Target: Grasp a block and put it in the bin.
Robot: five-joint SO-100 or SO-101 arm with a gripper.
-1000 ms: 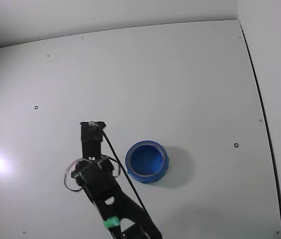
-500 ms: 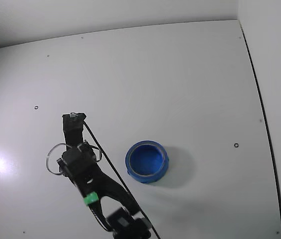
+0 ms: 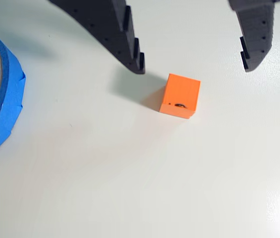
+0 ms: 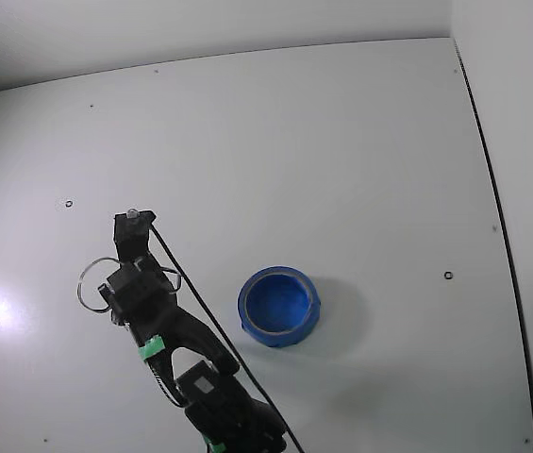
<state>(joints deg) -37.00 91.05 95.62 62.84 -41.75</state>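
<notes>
The block (image 3: 180, 95) is a small orange cube with a dark mark on its near face. It lies on the white table in the wrist view. My gripper (image 3: 194, 68) is open and empty, its two black fingers spread wide just above and to either side of the cube, not touching it. The bin (image 3: 8, 99) is a round blue bowl with a thick rim at the left edge of the wrist view. In the fixed view the bin (image 4: 290, 332) sits mid-table, right of my arm (image 4: 167, 326). The block is hidden there by the arm.
The white table (image 4: 341, 142) stretches far behind and to the right in the fixed view. A black cable (image 4: 191, 297) runs along the arm. A wall edge runs down the right side.
</notes>
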